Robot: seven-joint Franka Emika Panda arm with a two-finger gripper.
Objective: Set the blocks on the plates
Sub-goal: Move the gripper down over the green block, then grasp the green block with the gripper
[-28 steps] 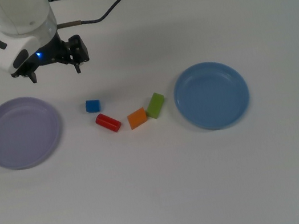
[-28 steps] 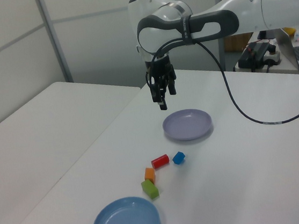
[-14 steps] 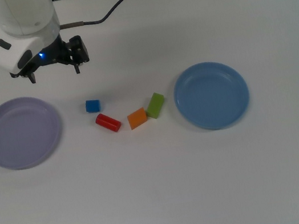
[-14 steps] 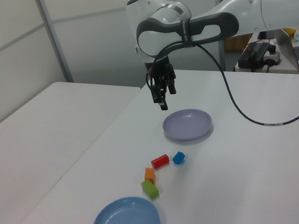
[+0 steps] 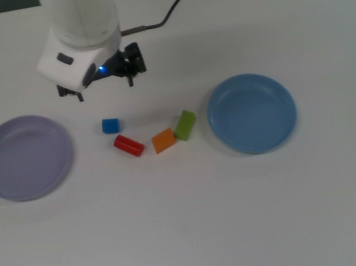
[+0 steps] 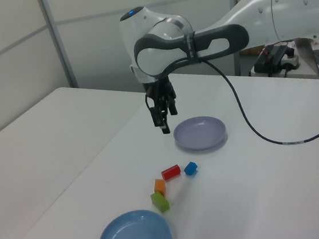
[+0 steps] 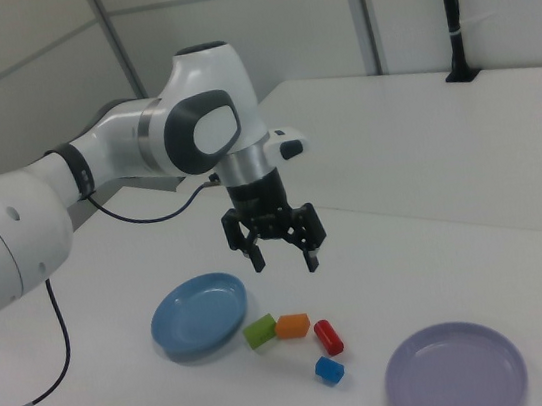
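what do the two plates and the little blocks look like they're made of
Purple plate and blue plate: probably plastic, going by the smooth, even pastel colour with a soft sheen at the rims. Blue cube, red bar, orange block and green block: solid matte colour, no visible grain, so painted wood or plastic; the pictures cannot settle which.

Four small solid-colour blocks lie in a loose row on the white table between two round shallow plates. In the top view, from left to right: pale lavender plate (image 5: 25, 158), empty; blue cube (image 5: 110, 125); red cylindrical bar (image 5: 128, 145), lying on its side, angled; orange wedge-like block (image 5: 163, 139), just beside the green rectangular block (image 5: 185, 125), tilted; light blue plate (image 5: 252, 113), empty.
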